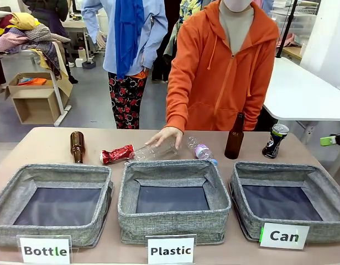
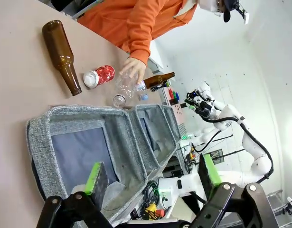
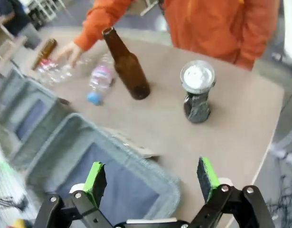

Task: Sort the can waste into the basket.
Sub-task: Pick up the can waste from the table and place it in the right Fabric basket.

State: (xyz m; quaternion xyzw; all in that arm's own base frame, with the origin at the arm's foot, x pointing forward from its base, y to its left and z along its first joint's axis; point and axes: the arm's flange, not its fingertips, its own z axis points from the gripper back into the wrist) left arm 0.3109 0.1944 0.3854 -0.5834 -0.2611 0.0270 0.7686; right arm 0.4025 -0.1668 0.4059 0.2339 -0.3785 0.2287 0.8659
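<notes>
Your left hand is spread wide with nothing between the green pads, hanging above the near end of the Bottle basket. Your right hand is just as wide and empty, above and beside the far right corner of the Can basket. The right wrist view is smeared with blur: the baskets toward its left edge are mush, and the label on the small plastic bottle can't be read. The blue can stands upright on the counter beyond the Can basket's far rim, apart from it. Its silver top faces the camera, the body is dark and dented, and the print is not legible. The front view puts it near the standing brown bottle, to that bottle's right and not touching, and there you can read the white Can label. The red can lies crushed on its side beyond the gap between the Bottle basket and the Plastic basket. Its right end meets a clear plastic bottle under the person's fingers; you can't tell whether can and bottle touch. The left wrist view gives you the red can's silver end face, while the front view gives its side. A lying brown bottle sits left of the red can. At the front view's right edge, a green pad on a black stub is cut off by the frame.
</notes>
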